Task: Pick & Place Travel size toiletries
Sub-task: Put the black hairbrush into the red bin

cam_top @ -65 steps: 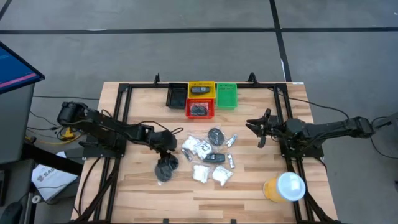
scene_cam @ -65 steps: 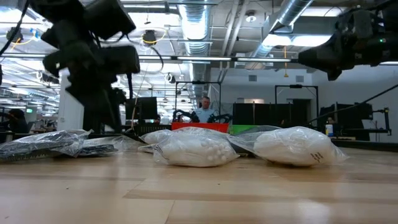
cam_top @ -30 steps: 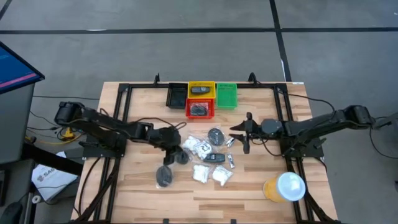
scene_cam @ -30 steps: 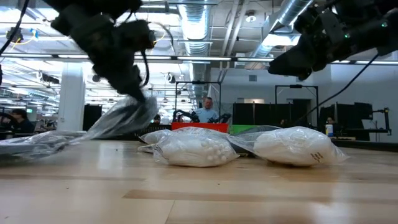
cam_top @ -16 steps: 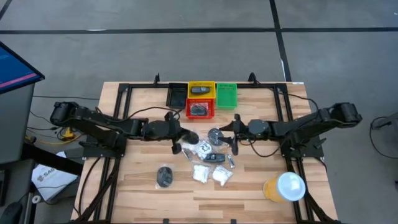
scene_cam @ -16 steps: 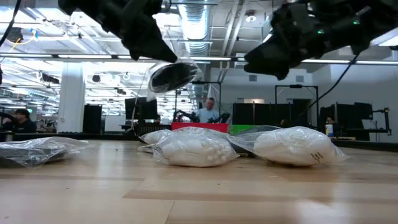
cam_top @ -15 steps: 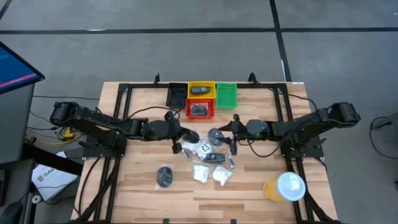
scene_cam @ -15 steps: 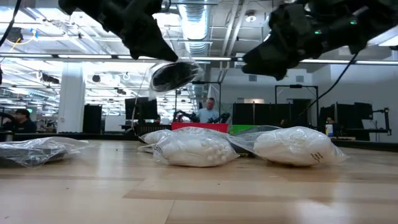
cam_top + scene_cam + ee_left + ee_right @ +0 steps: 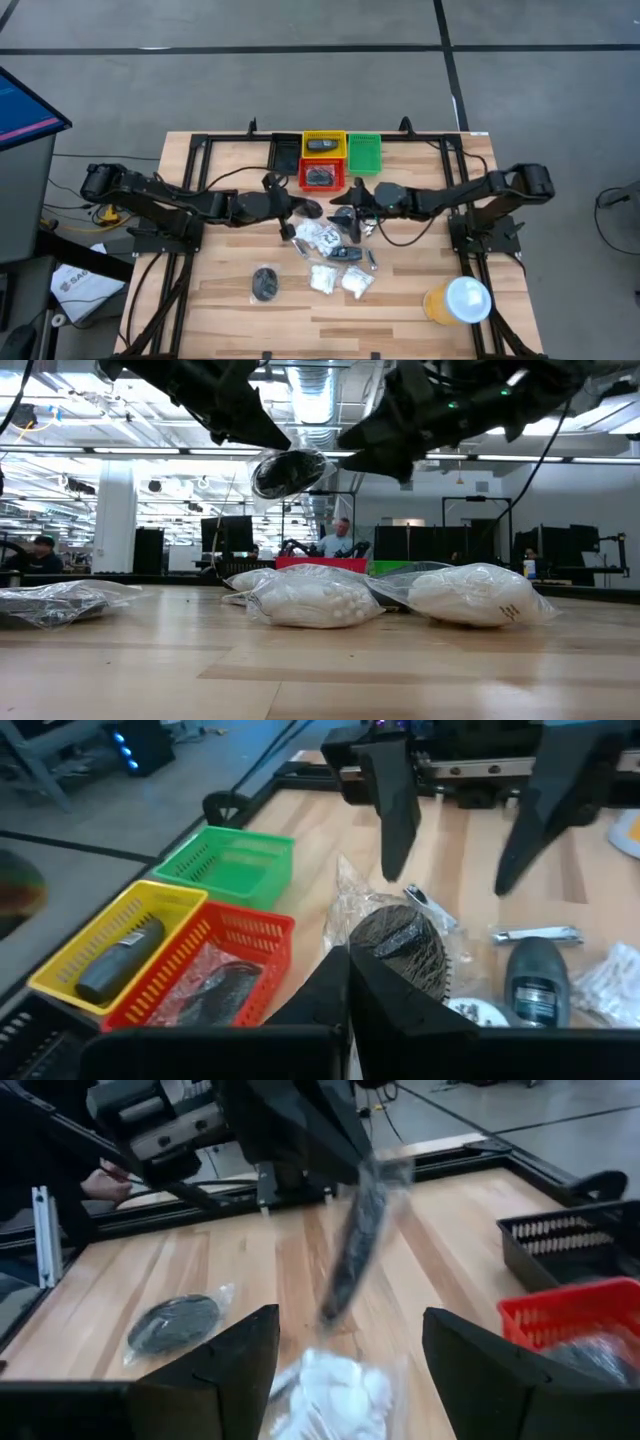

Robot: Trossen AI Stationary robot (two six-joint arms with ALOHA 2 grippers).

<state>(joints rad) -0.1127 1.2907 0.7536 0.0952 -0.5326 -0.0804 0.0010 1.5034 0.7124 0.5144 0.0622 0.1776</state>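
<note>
Four small slatted plastic bins stand in a cluster at the far edge of the wooden surface (image 9: pixel 200 300): a black bin (image 9: pixel 284 153), a yellow bin (image 9: pixel 324 144) with a dark oblong item, a red bin (image 9: pixel 321 175) with a dark bagged item, a green bin (image 9: pixel 364 153). A dark round disc in crinkly clear plastic (image 9: pixel 288 472) is held aloft in the closed left gripper (image 9: pixel 290 207). The right gripper (image 9: pixel 348 203) is spread wide beside it, empty. White puffy packets (image 9: pixel 315 600) lie below.
</note>
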